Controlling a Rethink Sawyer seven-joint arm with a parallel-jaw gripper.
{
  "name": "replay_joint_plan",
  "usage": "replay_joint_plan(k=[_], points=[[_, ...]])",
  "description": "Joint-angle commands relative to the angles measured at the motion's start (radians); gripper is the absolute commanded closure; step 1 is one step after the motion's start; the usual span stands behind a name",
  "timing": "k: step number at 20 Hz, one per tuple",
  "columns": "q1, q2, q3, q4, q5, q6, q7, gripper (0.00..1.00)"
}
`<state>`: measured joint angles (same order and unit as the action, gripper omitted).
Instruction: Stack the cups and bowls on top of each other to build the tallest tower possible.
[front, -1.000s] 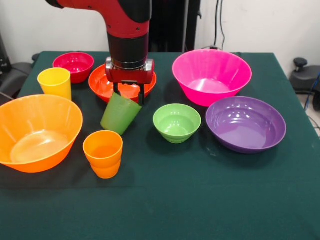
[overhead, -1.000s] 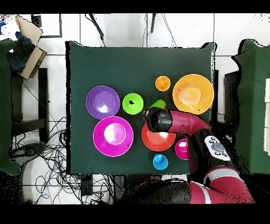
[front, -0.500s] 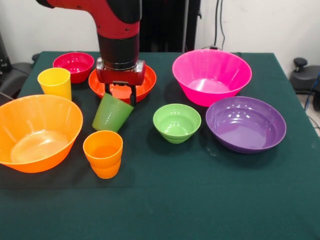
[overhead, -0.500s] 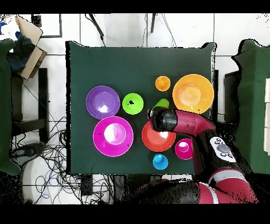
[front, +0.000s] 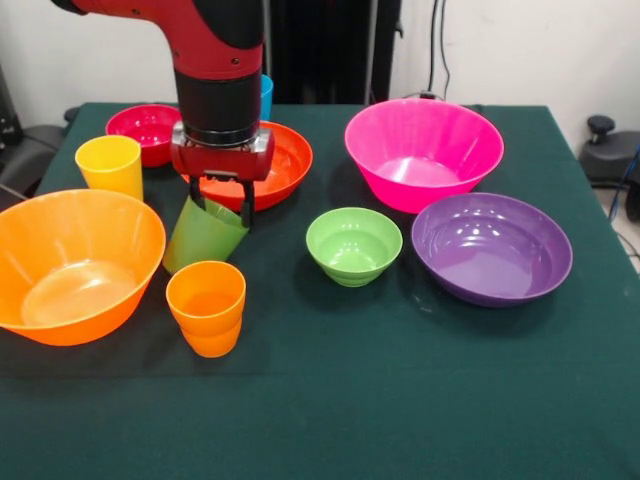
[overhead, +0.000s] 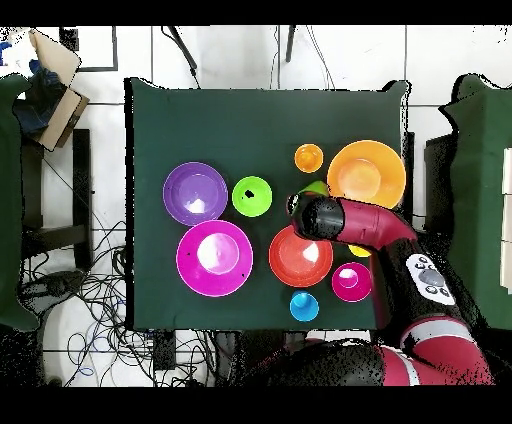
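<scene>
Front view: gripper (front: 221, 202) jaws open at rim of green cup (front: 203, 235), cup tilted, lifted off desk (front: 400, 400), between large orange bowl (front: 75, 265) and red-orange bowl (front: 275, 165), above orange cup (front: 206, 306).
Overhead view: green cup (overhead: 310, 187) mostly hidden under arm, beside large orange bowl (overhead: 366, 176).

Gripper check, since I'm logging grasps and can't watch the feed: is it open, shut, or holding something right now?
Gripper: open at the rim of the green cup, which hangs tilted between the large orange bowl and the red-orange bowl.
</scene>
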<state>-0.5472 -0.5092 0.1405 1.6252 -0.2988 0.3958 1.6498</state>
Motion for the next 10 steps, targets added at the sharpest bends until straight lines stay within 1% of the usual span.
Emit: replay_joint_plan(k=[1,10], points=[[-0.011,0.029,0.106,-0.094,-0.054,0.127,-0.115,0.00],[-0.013,0.038,0.111,-0.146,-0.058,0.176,-0.131,0.00]])
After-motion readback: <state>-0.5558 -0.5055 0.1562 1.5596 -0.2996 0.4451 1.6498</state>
